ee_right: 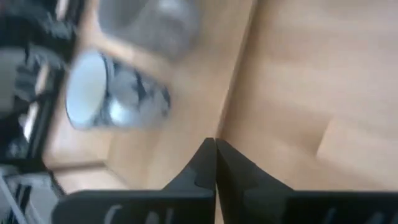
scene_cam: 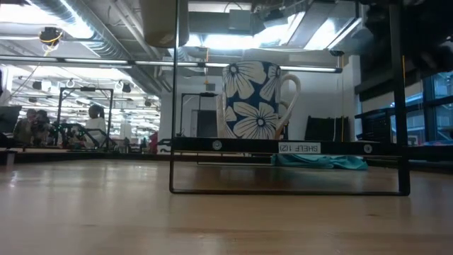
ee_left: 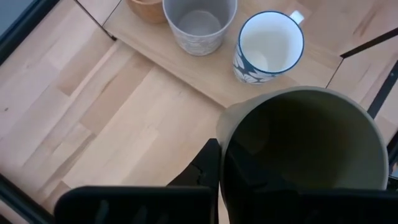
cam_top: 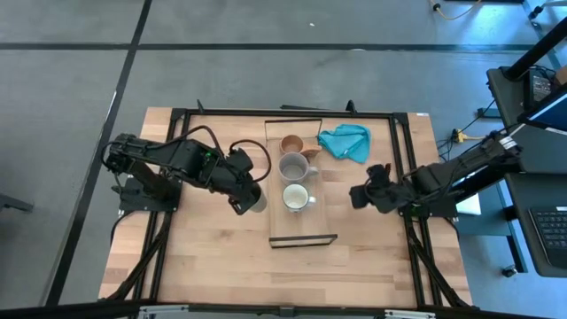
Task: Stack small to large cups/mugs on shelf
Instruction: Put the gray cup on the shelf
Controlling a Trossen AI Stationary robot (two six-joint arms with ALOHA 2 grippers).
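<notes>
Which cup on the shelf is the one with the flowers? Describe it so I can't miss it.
Find the narrow light-wood shelf mid-table. Three cups stand in a row on it; the flowered mug is the end one, opposite the tan wooden cup. It alone has a white inside and blue walls with white flowers.

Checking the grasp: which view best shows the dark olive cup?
The left wrist view: the dark olive cup fills its lower right, held in the left gripper. The high view shows only a sliver; the others miss it.

Bright overhead light (ceiling glare low); right wrist view blurred.
</notes>
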